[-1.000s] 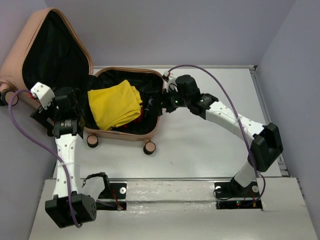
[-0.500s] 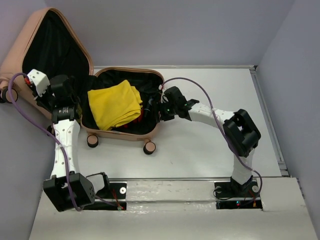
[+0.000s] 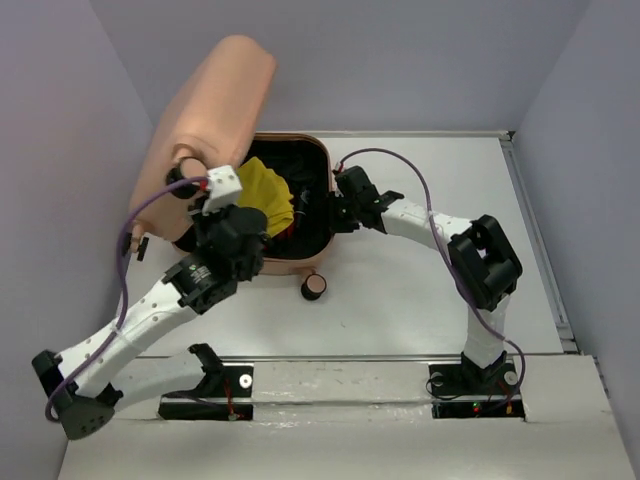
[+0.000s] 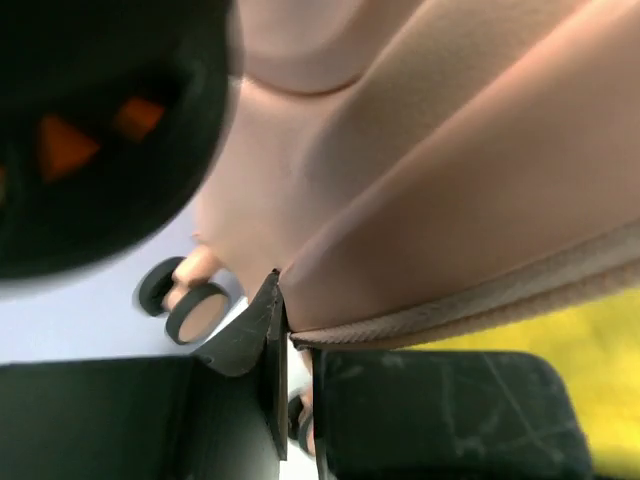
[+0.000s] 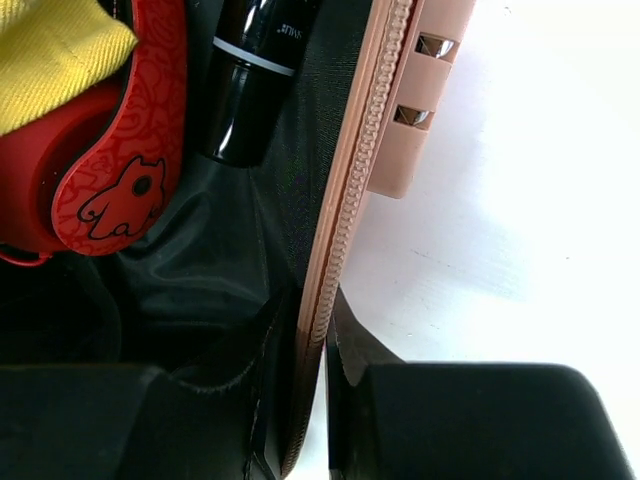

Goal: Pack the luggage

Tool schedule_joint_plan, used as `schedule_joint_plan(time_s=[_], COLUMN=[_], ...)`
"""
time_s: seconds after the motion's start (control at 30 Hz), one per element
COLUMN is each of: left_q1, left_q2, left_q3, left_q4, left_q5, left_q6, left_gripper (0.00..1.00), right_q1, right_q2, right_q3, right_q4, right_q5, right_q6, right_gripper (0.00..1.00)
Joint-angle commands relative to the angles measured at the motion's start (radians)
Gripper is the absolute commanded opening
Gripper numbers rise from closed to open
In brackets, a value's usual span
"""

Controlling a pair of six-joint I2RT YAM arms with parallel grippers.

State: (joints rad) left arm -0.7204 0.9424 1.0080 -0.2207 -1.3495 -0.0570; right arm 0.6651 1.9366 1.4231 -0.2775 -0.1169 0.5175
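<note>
The salmon-pink luggage [image 3: 215, 110] stands half shut, its lid raised and tilted over the base [image 3: 318, 160]. In the base lie a yellow cloth [image 3: 270, 190], a red item with a cartoon figure [image 5: 110, 170] and a black bottle [image 5: 255, 70]. My left gripper [image 3: 228, 208] is shut on the lid's zipper rim [image 4: 450, 315], seen close up in the left wrist view [image 4: 295, 340]. My right gripper [image 3: 337, 205] is shut on the base's right rim, zipper teeth [image 5: 350, 220] between its fingers [image 5: 400, 400].
A caster wheel [image 3: 314, 287] pokes out at the base's front, and two more [image 4: 185, 300] hang on the lid's outer shell. A pink lock block [image 5: 410, 100] sits on the outside of the right rim. White tabletop [image 3: 430, 280] lies right of the case; walls close in on both sides.
The lid lay flat open at the left and has swung up and over the base, with the left gripper shut on its rim. The right gripper has shut on the base's right rim.
</note>
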Motion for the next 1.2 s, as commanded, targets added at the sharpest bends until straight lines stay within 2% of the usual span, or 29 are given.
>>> schedule_joint_plan(time_s=[0.0, 0.07, 0.1, 0.13, 0.17, 0.27, 0.3, 0.33, 0.37, 0.43, 0.5, 0.53, 0.57, 0.6, 0.67, 0.7, 0.77, 0.8, 0.83, 0.87, 0.9, 0.93, 1.0, 1.07, 1.17], left_q1=[-0.432, -0.563, -0.662, -0.7, -0.733, -0.784, -0.783, -0.783, -0.777, -0.751, -0.676, -0.565, -0.564, -0.418, -0.254, -0.102, 0.057, 0.129, 0.262, 0.321, 0.375, 0.472, 0.547, 0.631, 0.719], left_q2=[0.058, 0.122, 0.148, 0.171, 0.209, 0.222, 0.211, 0.2, 0.182, 0.173, 0.161, 0.164, 0.164, 0.167, 0.186, 0.197, 0.263, 0.291, 0.318, 0.39, 0.432, 0.473, 0.623, 0.778, 1.017], left_q3=[0.036, 0.09, 0.154, 0.2, 0.243, 0.403, 0.44, 0.452, 0.463, 0.516, 0.538, 0.572, 0.587, 0.595, 0.612, 0.629, 0.659, 0.672, 0.694, 0.714, 0.74, 0.795, 0.88, 1.021, 1.266], left_q4=[0.076, 0.136, 0.153, 0.165, 0.165, 0.165, 0.175, 0.196, 0.239, 0.222, 0.198, 0.122, 0.077, 0.054, -0.006, -0.017, -0.055, -0.058, -0.048, -0.052, -0.061, -0.068, -0.1, -0.149, -0.218], left_q5=[0.035, 0.006, -0.031, -0.04, -0.042, 0.03, 0.099, 0.117, 0.134, 0.194, 0.246, 0.322, 0.381, 0.512, 0.63, 0.736, 0.855, 0.982, 1.033, 1.079, 1.122, 1.232, 1.303, 1.392, 1.516], left_q6=[-0.273, -0.216, -0.183, -0.158, -0.121, -0.101, -0.101, -0.092, -0.072, -0.089, -0.106, -0.157, -0.197, -0.223, -0.267, -0.271, -0.288, -0.297, -0.299, -0.305, -0.319, -0.325, -0.325, -0.32, -0.342], left_gripper=[0.06, 0.06, 0.08, 0.19, 0.56, 0.94, 0.97, 0.99, 0.99, 0.98, 0.93, 0.91, 0.91, 0.9, 0.89, 0.88, 0.88, 0.88, 0.88, 0.88, 0.88, 0.88, 0.88, 0.89, 0.88], right_q1=[0.008, -0.019, -0.056, -0.079, -0.132, -0.203, -0.235, -0.252, -0.265, -0.304, -0.326, -0.335, -0.335, -0.335, -0.335, -0.335, -0.335, -0.335, -0.335, -0.316, -0.227, -0.164, -0.005, 0.071, 0.206], right_q2=[-0.062, -0.096, -0.134, -0.155, -0.18, -0.289, -0.344, -0.372, -0.399, -0.477, -0.527, -0.574, -0.597, -0.617, -0.677, -0.697, -0.767, -0.789, -0.807, -0.82, -0.841, -0.847, -0.847, -0.846, -0.817], right_q3=[-0.036, -0.068, -0.116, -0.145, -0.176, -0.294, -0.315, -0.331, -0.355, -0.368, -0.362, -0.349, -0.349, -0.331, -0.311, -0.293, -0.28, -0.274, -0.262, -0.254, -0.247, -0.234, -0.222, -0.24, -0.265], right_q4=[0.15, 0.146, 0.143, 0.139, 0.138, 0.138, 0.124, 0.11, 0.085, 0.061, 0.018, -0.017, -0.017, -0.056, -0.124, -0.143, -0.175, -0.178, -0.18, -0.189, -0.196, -0.207, -0.242, -0.241, -0.259], right_q5=[-0.231, -0.248, -0.259, -0.263, -0.277, -0.3, -0.294, -0.288, -0.273, -0.264, -0.247, -0.213, -0.213, -0.164, -0.097, -0.078, -0.09, -0.131, -0.183, -0.252, -0.248, -0.233, -0.188, -0.231, -0.182], right_q6=[-0.126, -0.143, -0.149, -0.155, -0.157, -0.168, -0.174, -0.178, -0.186, -0.191, -0.201, -0.212, -0.212, -0.224, -0.238, -0.241, -0.246, -0.247, -0.249, -0.244, -0.246, -0.255, -0.27, -0.266, -0.261], right_gripper=[0.07, 0.07, 0.07, 0.07, 0.07, 0.43, 0.71, 0.8, 0.86, 0.86, 0.82, 0.78, 0.73, 0.58, 0.35, 0.2, 0.12, 0.07, 0.07, 0.07, 0.07, 0.07, 0.07, 0.07, 0.07])
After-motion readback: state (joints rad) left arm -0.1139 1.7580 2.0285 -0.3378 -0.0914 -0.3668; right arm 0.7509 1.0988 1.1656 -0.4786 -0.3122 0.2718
